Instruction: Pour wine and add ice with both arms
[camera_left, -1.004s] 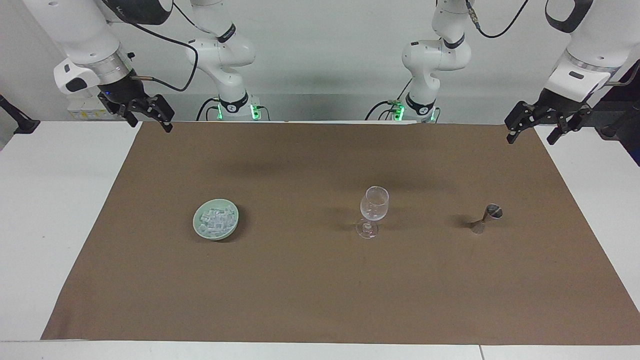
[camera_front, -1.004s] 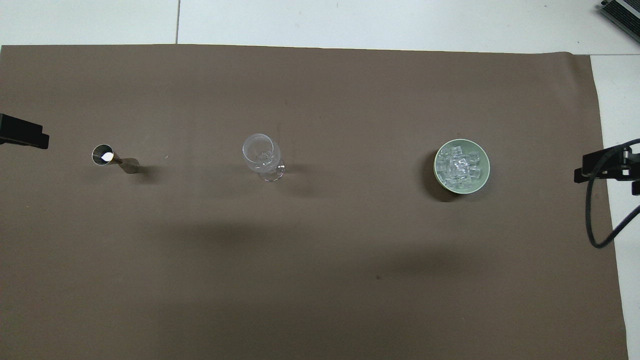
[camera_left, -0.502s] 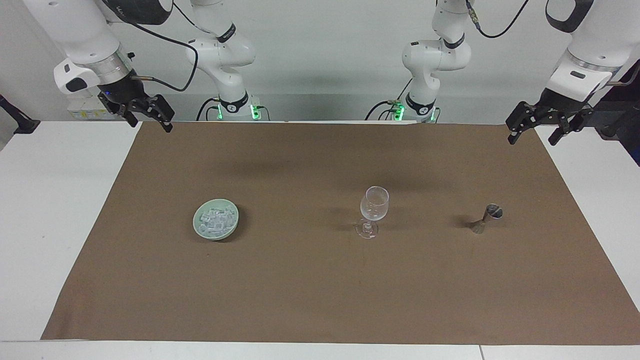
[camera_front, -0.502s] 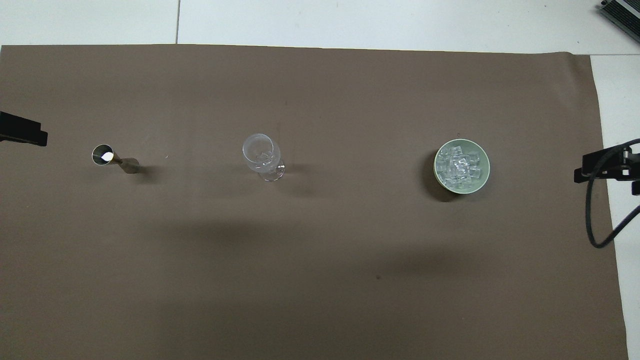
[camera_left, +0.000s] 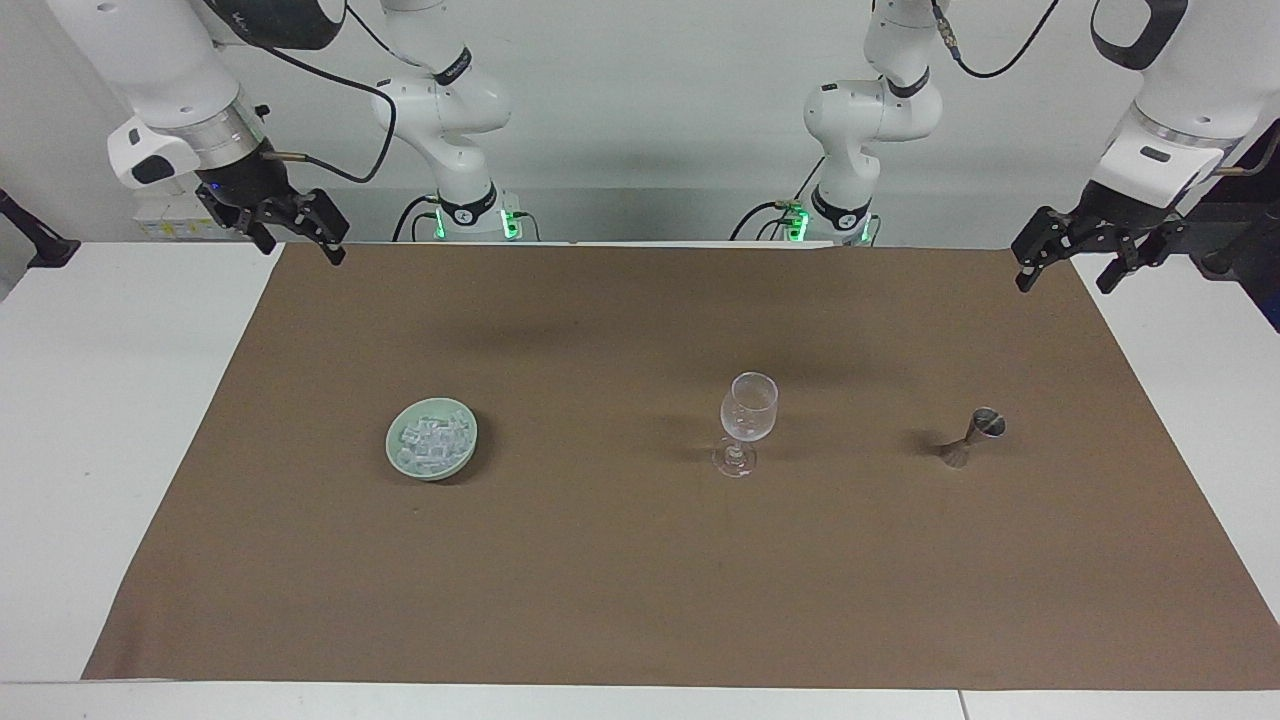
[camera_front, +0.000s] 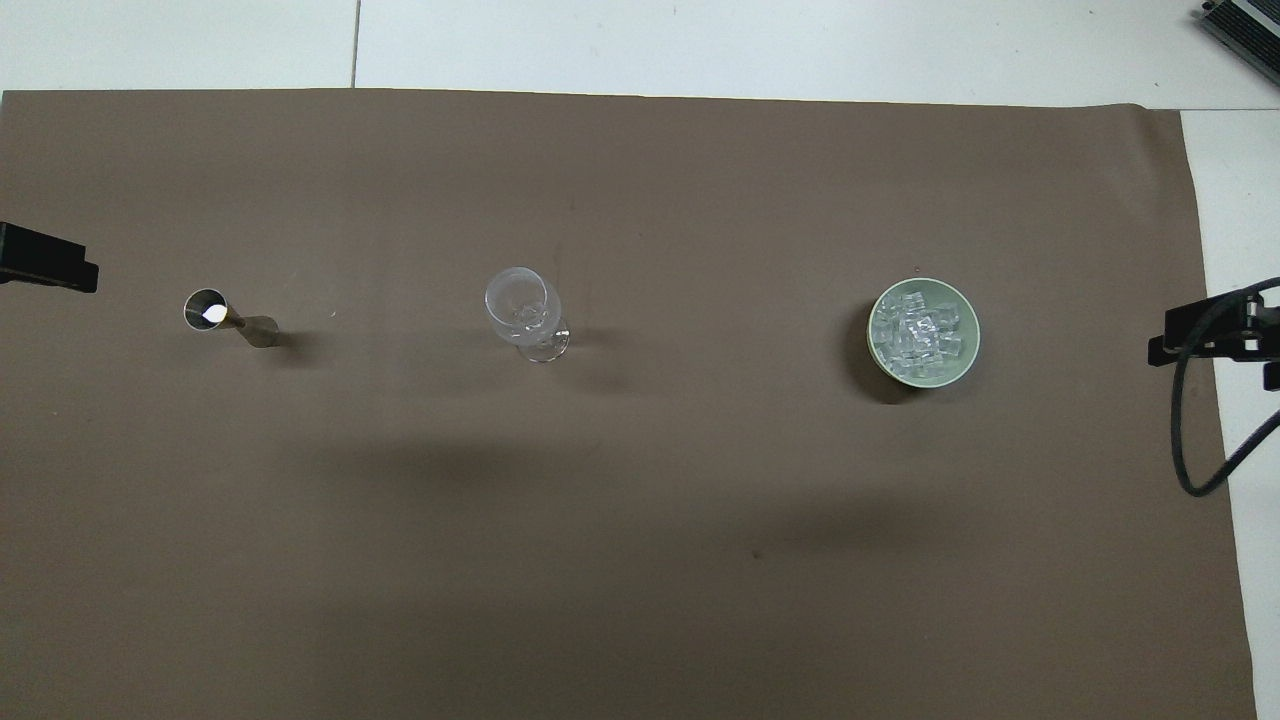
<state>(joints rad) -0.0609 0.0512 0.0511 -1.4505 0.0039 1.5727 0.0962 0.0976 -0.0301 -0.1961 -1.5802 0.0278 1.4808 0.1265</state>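
Left gripper spread apart over left-arm mat edge, out past the jigger; right gripper likewise, right-arm edge, out past the bowl; ice untouched.

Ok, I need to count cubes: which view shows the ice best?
The overhead view: it looks straight down into the green bowl, so the ice shows whole. The facing view shows the heap at a slant.
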